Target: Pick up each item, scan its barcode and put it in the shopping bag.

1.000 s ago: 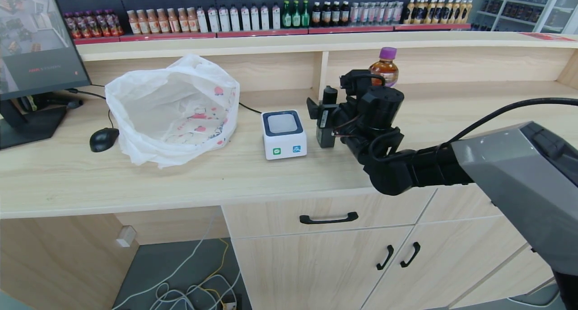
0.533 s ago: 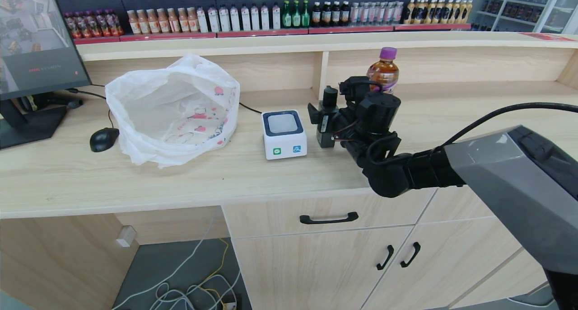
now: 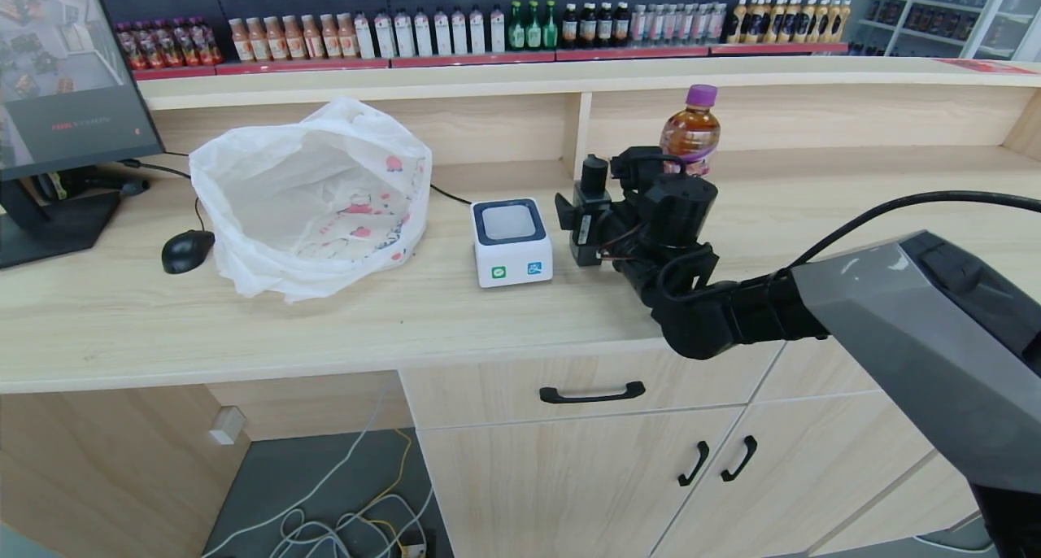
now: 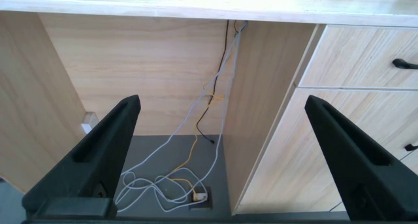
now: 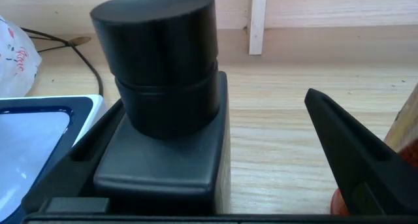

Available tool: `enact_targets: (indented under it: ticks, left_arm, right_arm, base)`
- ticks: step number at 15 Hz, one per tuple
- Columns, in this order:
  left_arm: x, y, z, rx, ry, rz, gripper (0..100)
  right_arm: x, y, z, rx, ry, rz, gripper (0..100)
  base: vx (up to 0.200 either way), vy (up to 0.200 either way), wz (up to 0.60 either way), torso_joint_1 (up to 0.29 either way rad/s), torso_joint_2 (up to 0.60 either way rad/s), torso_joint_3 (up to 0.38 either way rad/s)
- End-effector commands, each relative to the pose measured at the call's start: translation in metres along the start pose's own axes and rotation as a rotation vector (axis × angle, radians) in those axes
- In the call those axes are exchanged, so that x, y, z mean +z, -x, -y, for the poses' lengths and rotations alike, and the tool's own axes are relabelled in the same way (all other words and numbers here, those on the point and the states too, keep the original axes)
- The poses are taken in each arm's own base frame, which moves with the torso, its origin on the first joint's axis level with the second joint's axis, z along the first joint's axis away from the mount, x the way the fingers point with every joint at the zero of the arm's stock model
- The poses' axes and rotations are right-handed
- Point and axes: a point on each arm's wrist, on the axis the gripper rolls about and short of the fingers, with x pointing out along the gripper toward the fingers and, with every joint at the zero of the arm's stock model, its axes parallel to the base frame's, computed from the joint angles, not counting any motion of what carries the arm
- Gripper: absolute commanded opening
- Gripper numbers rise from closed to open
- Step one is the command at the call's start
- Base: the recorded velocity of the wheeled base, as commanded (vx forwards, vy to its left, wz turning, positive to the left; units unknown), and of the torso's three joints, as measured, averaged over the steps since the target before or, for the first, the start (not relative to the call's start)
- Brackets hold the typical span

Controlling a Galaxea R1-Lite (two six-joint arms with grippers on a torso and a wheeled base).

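A small black container with a round cap (image 3: 587, 212) stands on the wooden counter (image 3: 366, 322), just right of the white barcode scanner (image 3: 511, 241). My right gripper (image 3: 584, 216) is open around it; in the right wrist view the container (image 5: 157, 87) sits against one finger, with a wide gap to the other finger (image 5: 346, 145). The white shopping bag (image 3: 313, 196) stands open left of the scanner (image 5: 32, 139). A tea bottle with a purple cap (image 3: 691, 131) stands behind my right wrist. My left gripper (image 4: 222, 106) is open and empty in front of the counter, at about the height of its top.
A black mouse (image 3: 187, 250) and a monitor (image 3: 65, 62) sit at the counter's left end. A raised shelf runs along the back, with a divider (image 5: 258, 21) behind the container. Drawers with black handles (image 3: 592, 394) are below; cables (image 4: 189, 178) lie on the floor.
My right wrist has shifted slightly left and down, uncovering more of the tea bottle. The black container, scanner and bag stayed put.
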Motion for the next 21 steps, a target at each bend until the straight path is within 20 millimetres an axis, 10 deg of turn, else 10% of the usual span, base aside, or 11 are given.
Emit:
enact_targets:
  ticks: [1,16,17,21]
  left_arm:
    - [0.0,0.0,0.0,0.0,0.0,0.0,100]
    - [0.0,0.0,0.0,0.0,0.0,0.0,100]
    - [0.0,0.0,0.0,-0.002,0.0,0.0,100]
    - [0.0,0.0,0.0,0.0,0.0,0.0,100]
  right_arm:
    - [-0.003,0.0,0.0,0.001,0.001,-0.004,100]
    - [-0.016,-0.002,-0.001,-0.001,0.008,-0.016,100]
    - [-0.016,-0.002,-0.001,-0.001,0.008,-0.016,0]
    - [-0.014,-0.002,-0.003,0.001,0.008,-0.012,0]
  base:
    - [0.0,0.0,0.0,0.0,0.0,0.0]
    - [0.0,0.0,0.0,0.0,0.0,0.0]
    - [0.0,0.0,0.0,0.0,0.0,0.0]
    - [0.0,0.0,0.0,0.0,0.0,0.0]
